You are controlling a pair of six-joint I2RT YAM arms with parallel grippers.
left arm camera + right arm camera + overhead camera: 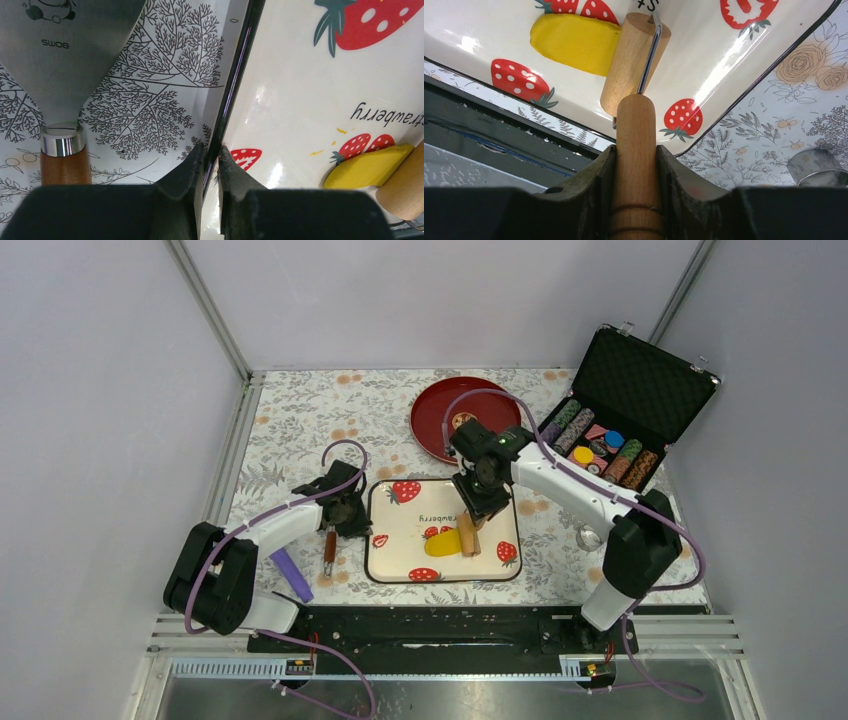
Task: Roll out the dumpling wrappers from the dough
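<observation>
Right claw (635, 152) clamped round roller's wooden handle (636, 200). Drum (631, 60) sits against yellow dough (569, 42), upper centre. Left claw (210, 156) nearly closed, pinching strawberry tray (300, 85) rim.

Dough (443, 543): one bright yellow slab, pressed into a long oval with a smooth top and rounded edges. It lies flat on the tray (400, 525), toward the near side, partly over a printed strawberry. Its right end is touching the wooden roller (467, 535).
</observation>
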